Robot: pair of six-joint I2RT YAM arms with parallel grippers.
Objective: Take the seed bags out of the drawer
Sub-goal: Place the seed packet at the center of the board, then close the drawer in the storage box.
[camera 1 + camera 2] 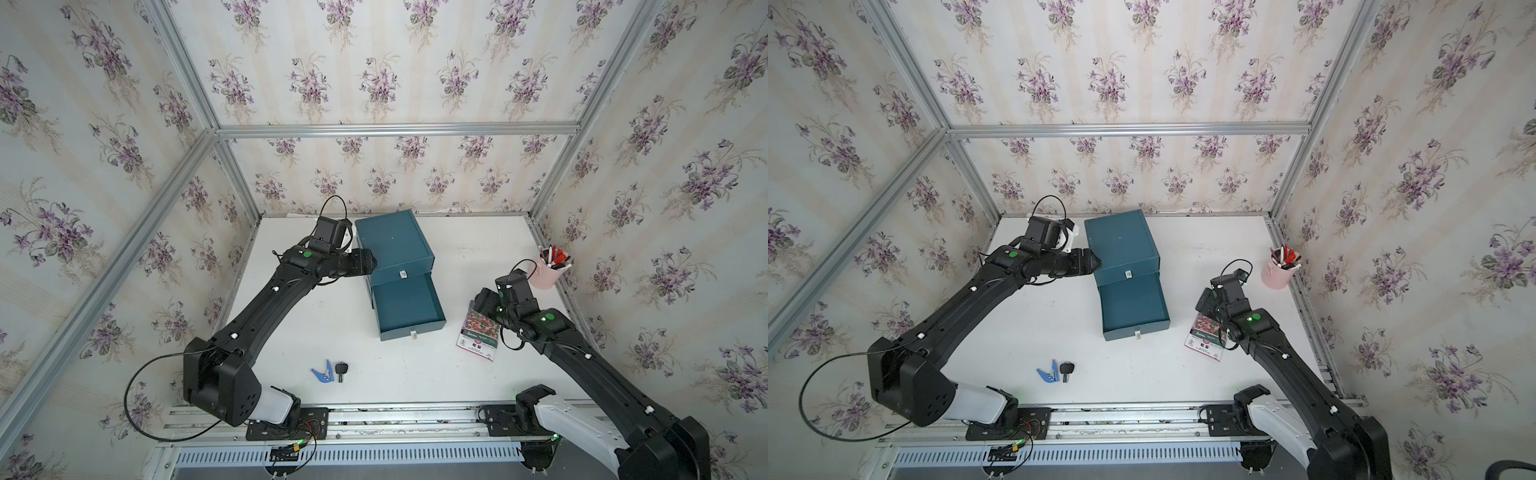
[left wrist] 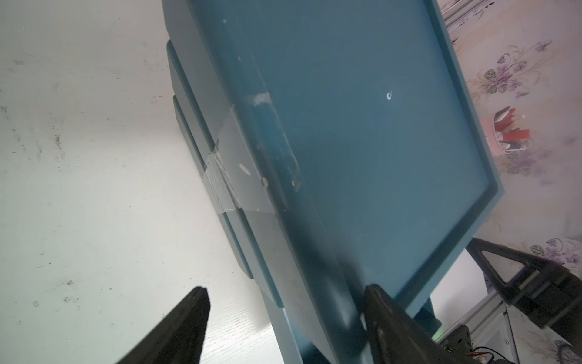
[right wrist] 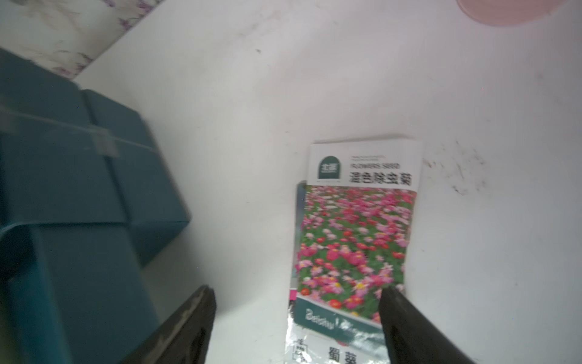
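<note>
The seed bags (image 1: 478, 334) (image 1: 1205, 337) lie stacked on the white table, to the right of the drawer. On top is a pink-red flower-field packet (image 3: 356, 236), and a second packet (image 3: 330, 346) sticks out from under it. My right gripper (image 1: 480, 302) (image 3: 296, 302) hangs open just over the stack and holds nothing. The teal cabinet's lower drawer (image 1: 409, 309) (image 1: 1133, 307) is pulled out and its inside looks bare. My left gripper (image 1: 373, 262) (image 2: 286, 302) is open at the cabinet's (image 1: 392, 241) left top edge, one finger over the top and one beside it.
A pink cup of pens (image 1: 548, 272) (image 1: 1277, 272) stands at the right wall. A blue clip (image 1: 323, 372) and a black key (image 1: 341, 370) lie near the front of the table. Clear tape (image 2: 233, 176) runs over the cabinet's side.
</note>
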